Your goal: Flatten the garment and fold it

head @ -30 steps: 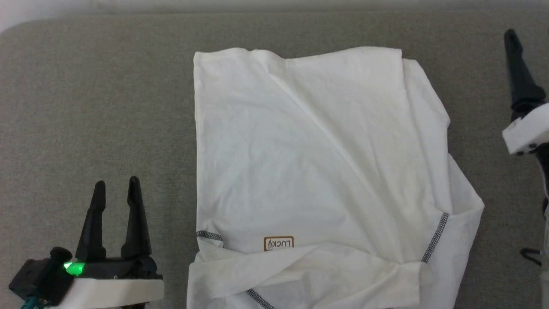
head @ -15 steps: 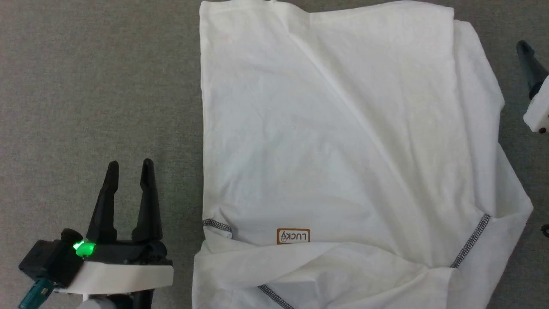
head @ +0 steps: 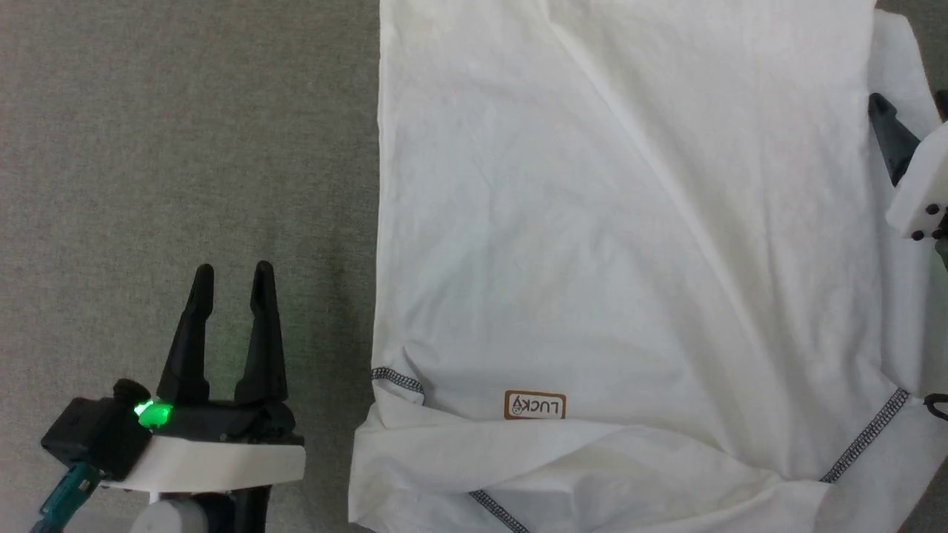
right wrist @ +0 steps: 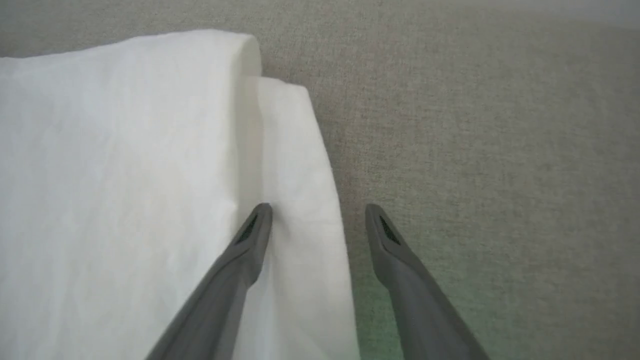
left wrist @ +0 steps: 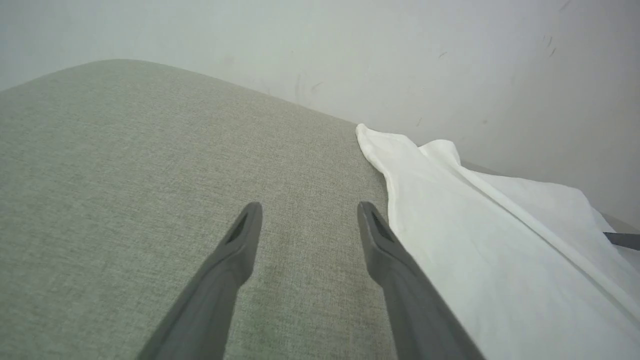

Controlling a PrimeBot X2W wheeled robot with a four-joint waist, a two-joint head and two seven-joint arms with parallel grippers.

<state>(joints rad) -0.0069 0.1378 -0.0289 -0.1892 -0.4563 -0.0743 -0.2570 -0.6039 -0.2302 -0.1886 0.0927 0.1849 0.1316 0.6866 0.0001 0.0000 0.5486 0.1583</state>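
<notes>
Surface: grey woven upholstery (head: pixel 185 148) is stretching under everything and meeting a pale wall (left wrist: pixel 350 50) at its far edge in the left wrist view
Garment: white long-sleeved shirt (head: pixel 592 259) is lying spread on the upholstery, right of centre in the head view, its body mostly flat with a long diagonal crease running across it
Near edge: cloth is bunching in folds nearest the robot, with dark grey stitching (head: pixel 866 437) showing along the seams
Label: small brown-bordered patch (head: pixel 535 406) with lettering is sitting just above those folds
Left gripper (head: pixel 233 268): is hovering over bare upholstery just beside the shirt's left edge, fingers spread apart and holding nothing
Right gripper (right wrist: pixel 317 207): is sitting poised at the shirt's right edge, fingers spread apart, one over the lower layer of cloth, the other over bare upholstery, nothing clasped between them
</notes>
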